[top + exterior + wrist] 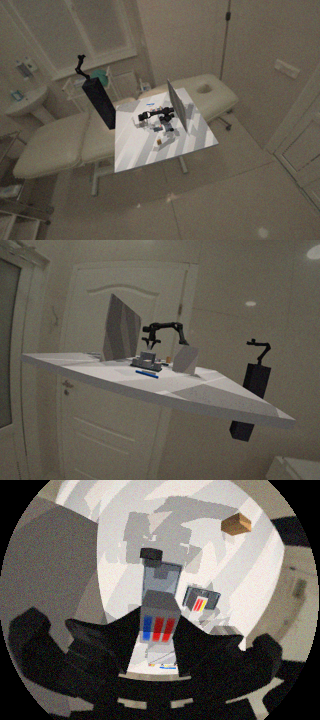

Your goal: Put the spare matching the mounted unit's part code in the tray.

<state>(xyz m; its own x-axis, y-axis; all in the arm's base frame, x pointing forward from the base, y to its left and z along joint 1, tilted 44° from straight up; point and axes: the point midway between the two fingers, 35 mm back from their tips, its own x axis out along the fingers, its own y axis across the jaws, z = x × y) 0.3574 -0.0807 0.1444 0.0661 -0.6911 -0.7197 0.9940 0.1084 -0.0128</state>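
Observation:
My gripper [157, 609] [141, 117] [150, 346] is shut on a small grey spare [159, 620] whose face shows one blue and two red stripes. It holds the spare in the air above the table. In the wrist view a blue-grey rectangular piece [162, 579] lies on the table just past the held spare. Another spare [200, 600] with red and yellow stripes lies to the right of it. In the exterior view the gripper hangs over a dark base with several grey blocks [146, 360]. I cannot tell which piece is the tray.
A tall grey panel [178, 105] [120, 329] stands upright on the table [134, 155] beside the arm. A small brown block [159, 141] [236, 524] lies nearer the front. A blue pen [146, 374] [149, 104] and a grey box [184, 359] also sit on the table. A dark pillar [99, 103] stands at its left.

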